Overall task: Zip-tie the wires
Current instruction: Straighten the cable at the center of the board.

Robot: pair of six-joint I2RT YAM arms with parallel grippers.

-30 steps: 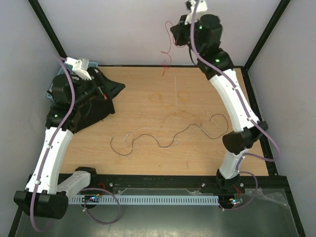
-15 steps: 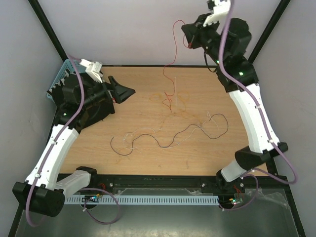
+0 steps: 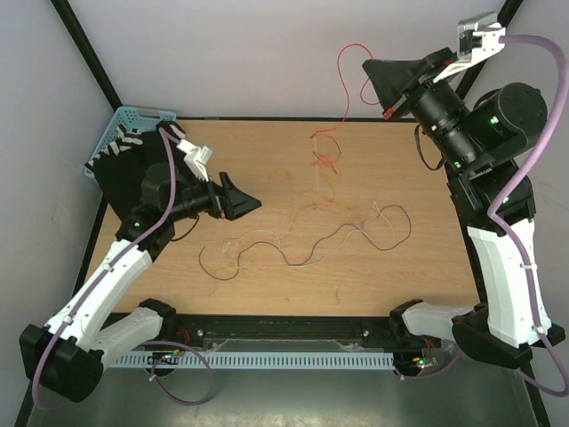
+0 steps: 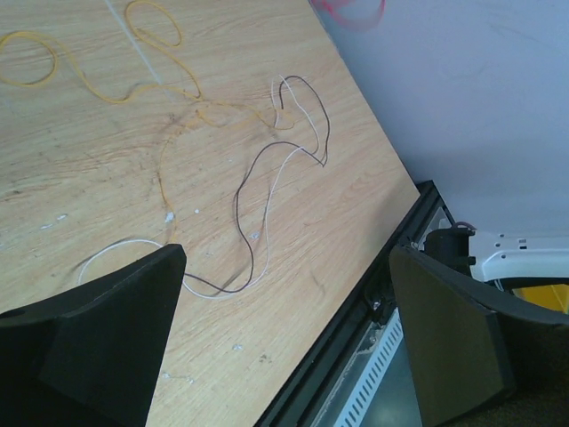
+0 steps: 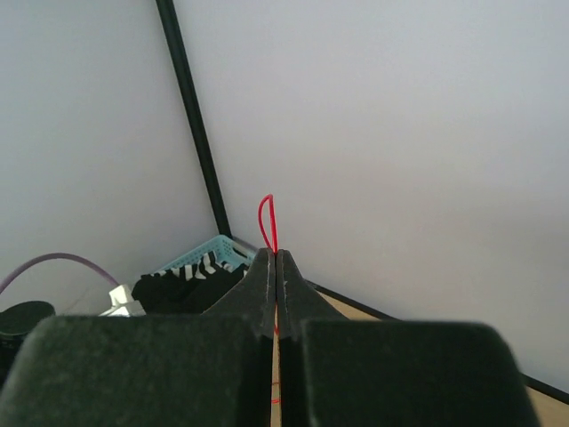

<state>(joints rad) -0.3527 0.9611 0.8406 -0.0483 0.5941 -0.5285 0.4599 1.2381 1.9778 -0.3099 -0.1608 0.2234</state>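
Top cam: wires (image 3: pixel 307 253) lay loose on table (image 3: pixel 267 307), strung from mid-table toward the right edge. Red strand (image 3: pixel 339 71) was apart from the rest. Its upper end was pinched in right claw (image 3: pixel 368 67), which was raised above the far right corner w/ jaws closed on it. It looped past the tips and hung down, curly lower end by the far edge, approx. centre. Couldn't tell if that end touched the wood. Left claw (image 3: pixel 242 197) was over the left half of the table, jaws spread wide, holding nothing, tips aimed toward the wires. Blue basket (image 3: pixel 133 114) sat at the far left corner w/ sth black-and-white in it.

Left wrist cam: both fingers (image 4: pixel 107 342) stood far apart at the frame's lower corners, nothing btwn them, bare wood below. Dark brown strand (image 4: pixel 238 200) snaked across the table toward its near edge. White strand (image 4: pixel 124 242) ran alongside it, crossing it in places. Orange-yellow strand (image 4: pixel 107 96) curled further off. Red strand showed only as a blur at the top edge of frame (image 4: pixel 356 13).

Right wrist cam: fingers were pressed flat together, no gap. A small loop of red strand (image 5: pixel 267 218) stuck up past the tips of right claw (image 5: pixel 276 267). Behind were the basket (image 5: pixel 200 253) and a black frame post (image 5: pixel 191 116).
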